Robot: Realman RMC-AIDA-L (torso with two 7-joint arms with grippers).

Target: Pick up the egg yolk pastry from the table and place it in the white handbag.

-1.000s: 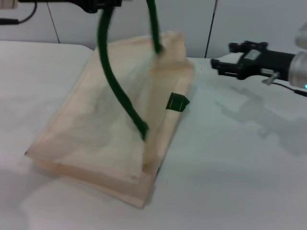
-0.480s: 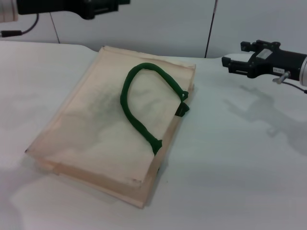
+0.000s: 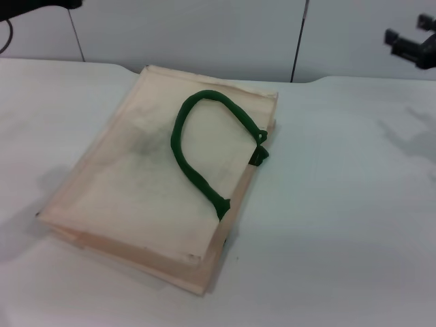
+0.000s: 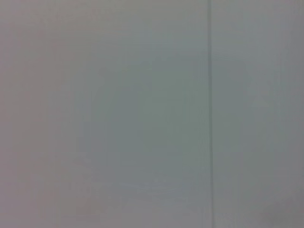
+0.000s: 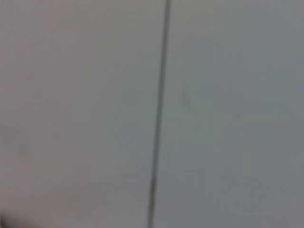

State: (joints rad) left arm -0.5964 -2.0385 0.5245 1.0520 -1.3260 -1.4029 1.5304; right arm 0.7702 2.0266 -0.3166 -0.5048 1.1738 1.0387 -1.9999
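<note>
White handbag: lying flat on the tabletop, in the middle and left of the head view, well apart from both pincers.

Right pincer: only a small dark tip peeking in at the upper right edge of the frame, up in the air over the far side of the tabletop. Holding nothing that can be seen. Open or closed: cannot tell. A faint shadow under it on the tabletop, at the right edge.

Left pincer: just a dark sliver at the very top left corner, high above the tabletop. Open or closed: cannot tell here either.

On top of the bag, a thick green handle, lying in a loop like a rope, running from the upper middle of the bag down to its right edge. A second bit of green poking out at the right edge, just beside the loop. Bag turned a little, one corner pointing to the bottom of the frame.

Behind the tabletop, a plain grey wall. In both wrist views, only that sort of grey wall, with one thin dark line going up and down.
</note>
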